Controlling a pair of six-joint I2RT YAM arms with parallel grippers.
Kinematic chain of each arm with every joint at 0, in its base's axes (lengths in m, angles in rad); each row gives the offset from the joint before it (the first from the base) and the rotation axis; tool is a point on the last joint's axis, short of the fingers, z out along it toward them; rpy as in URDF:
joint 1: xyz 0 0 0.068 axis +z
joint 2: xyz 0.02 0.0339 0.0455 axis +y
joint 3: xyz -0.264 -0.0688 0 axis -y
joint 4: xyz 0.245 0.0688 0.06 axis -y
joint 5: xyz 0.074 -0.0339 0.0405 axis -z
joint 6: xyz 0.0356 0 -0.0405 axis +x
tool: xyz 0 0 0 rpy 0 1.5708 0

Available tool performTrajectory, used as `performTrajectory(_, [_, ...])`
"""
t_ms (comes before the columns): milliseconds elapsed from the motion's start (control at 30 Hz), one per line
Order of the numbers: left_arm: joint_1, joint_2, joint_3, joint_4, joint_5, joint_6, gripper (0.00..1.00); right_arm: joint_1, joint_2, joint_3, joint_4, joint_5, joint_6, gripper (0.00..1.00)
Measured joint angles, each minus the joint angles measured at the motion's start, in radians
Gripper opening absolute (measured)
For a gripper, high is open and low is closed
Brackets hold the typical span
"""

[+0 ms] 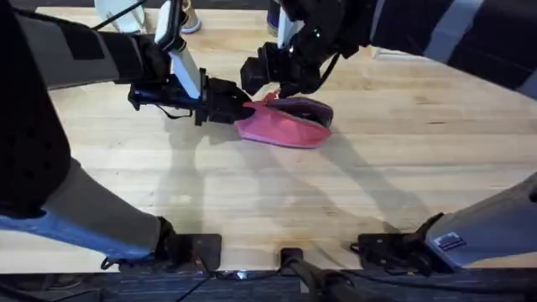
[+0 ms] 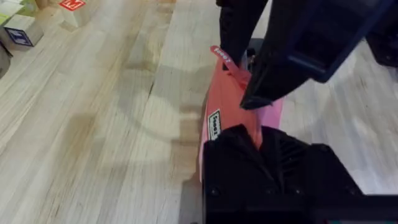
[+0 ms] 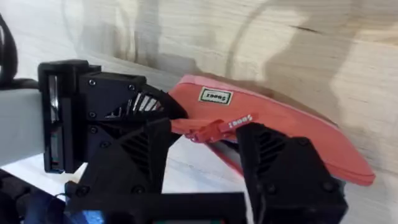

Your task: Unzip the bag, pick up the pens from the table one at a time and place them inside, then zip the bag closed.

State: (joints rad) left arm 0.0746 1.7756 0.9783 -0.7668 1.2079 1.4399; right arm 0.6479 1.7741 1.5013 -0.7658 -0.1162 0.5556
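Our left claw (image 1: pixel 233 109) is clamped on the pink pouch (image 1: pixel 281 126) end on the bench (image 1: pixel 377 184); our right claw (image 3: pixel 205 140) straddles the zipper pull (image 3: pixel 217 127), apart. If it misses, we risk dragging the pouch.

A robotics lab or test bench, by the look of it — a large light plank table (image 1: pixel 252 193) with visible grain serves as the work surface; two black robot arms are bolted at its near edge on mounting plates (image 1: pixel 193 250), with cables running off below; small lettered cubes (image 2: pixel 22 31) sit at the far side in the left wrist view; the staged setting — bare wood, fixed rigs, a single pink bag (image 1: pixel 281 126) — suggests a manipulation trial rather than a home or office.
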Motion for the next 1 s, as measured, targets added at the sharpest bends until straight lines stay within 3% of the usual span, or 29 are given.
performTrajectory(200, [0.0, 0.0, 0.0, 0.0, 0.0, 0.0, 0.043, 0.003, 0.0, 0.0, -0.001, 0.0, -0.002, 0.614])
performTrajectory(467, [0.0, 0.0, 0.0, 0.0, 0.0, 0.0, 0.043, 0.004, 0.0, 0.0, -0.005, 0.0, -0.002, 0.467])
performTrajectory(567, [0.0, 0.0, 0.0, 0.0, 0.0, 0.0, 0.043, 0.004, 0.0, 0.0, -0.005, 0.001, -0.002, 0.332])
performTrajectory(600, [0.0, 0.0, 0.0, 0.0, 0.0, 0.0, 0.043, 0.004, 0.0, 0.0, -0.005, 0.001, -0.003, 0.244])
performTrajectory(633, [0.0, 0.0, 0.0, 0.0, 0.0, 0.0, 0.043, 0.004, 0.0, 0.0, -0.005, 0.001, 0.0, 0.09])
performTrajectory(667, [0.0, 0.0, 0.0, 0.0, 0.0, 0.0, 0.043, 0.004, 0.0, 0.0, -0.005, 0.0, 0.001, 0.05])
performTrajectory(1000, [0.0, 0.0, 0.0, 0.0, 0.0, 0.0, 0.042, 0.002, 0.0, 0.0, 0.002, 0.0, -0.003, 0.031])
